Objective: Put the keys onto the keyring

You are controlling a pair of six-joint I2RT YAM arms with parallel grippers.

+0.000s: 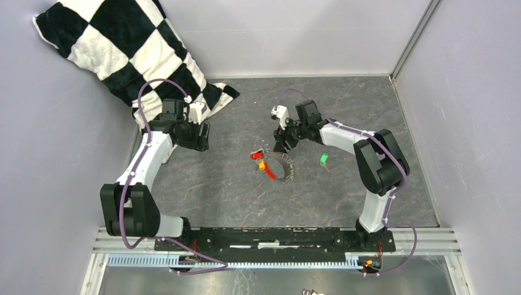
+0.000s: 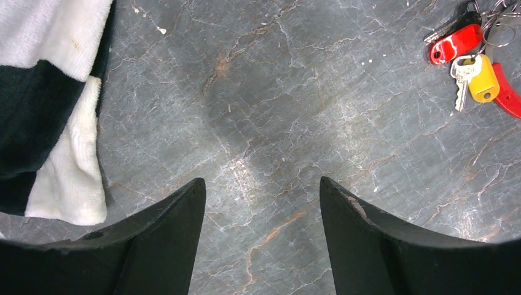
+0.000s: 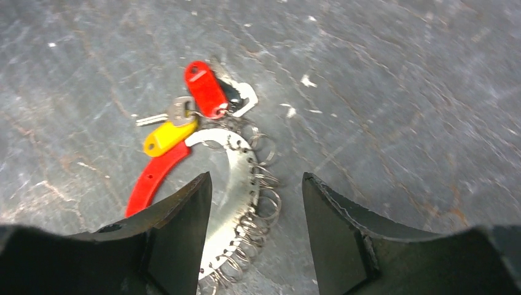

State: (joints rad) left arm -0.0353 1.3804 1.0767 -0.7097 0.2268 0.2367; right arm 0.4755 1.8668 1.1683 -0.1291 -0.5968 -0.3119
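- Right gripper (image 3: 255,178): gapes wide, grips nothing; hangs just behind and above the keyring (image 3: 241,163), with the ring's curved metal band and many small wire loops showing between the two black fingers (image 3: 178,233).
- Keyring: lies flat on the table (image 1: 344,110), about midway between the two arms in the top view.
- Red key (image 3: 206,89): rests at the keyring's far end, touching it; impossible to tell whether threaded on.
- Yellow key (image 3: 164,139): sits just left of the keyring, beside the red key, silver blade pointing away from the ring.
- Red strap (image 3: 152,179): curves along the keyring's left side, touching the yellow key.
- Green key (image 1: 324,159): lies alone to the right of the keyring, well apart from it.
- Left gripper (image 2: 261,184): also spread wide, clasps nothing; hovers over bare table well left of the keyring.
- Blanket (image 1: 141,55): checked black and white, heaped far left of and behind the keyring.
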